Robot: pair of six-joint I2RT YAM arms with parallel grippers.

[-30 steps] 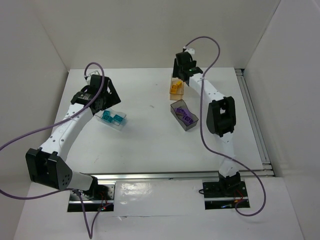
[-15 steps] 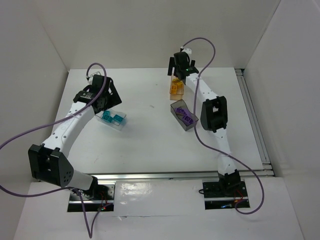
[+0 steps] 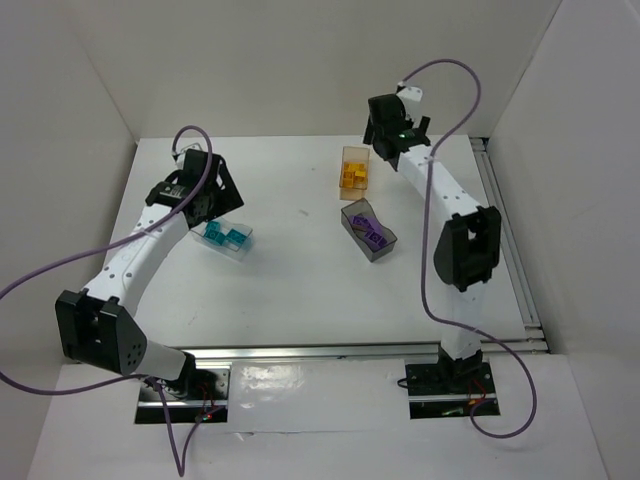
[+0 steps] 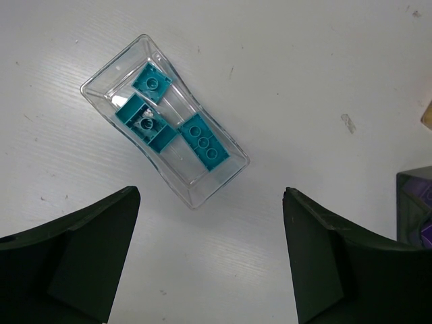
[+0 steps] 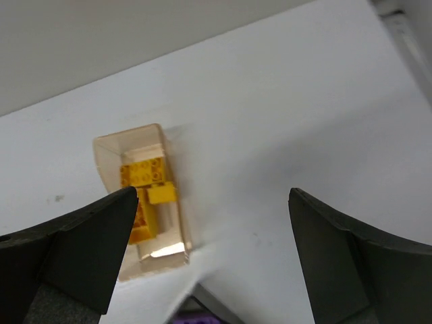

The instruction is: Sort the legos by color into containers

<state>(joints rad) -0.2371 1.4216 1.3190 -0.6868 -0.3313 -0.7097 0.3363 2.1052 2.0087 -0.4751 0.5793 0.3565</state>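
Leftmost, the left gripper [image 4: 208,197] hangs above the white table [image 3: 290,290], its jaws spread wide with nothing between them. Under it lies the clear bin [image 4: 98,84], set at a slant, with several teal bricks [image 4: 202,140] resting inside, hollow undersides up. Well apart, right of centre and toward the far wall, the orange-tan bin [image 5: 111,152] holds the yellow bricks [image 5: 143,172], packed close together. Near it, closer to the arm bases, the smoky grey bin [image 3: 384,250] sits angled with the purple bricks [image 3: 366,226] in it; their number is too small to tell. Above and just right of the orange-tan bin hovers the right gripper [image 5: 212,196], its jaws wide apart and empty
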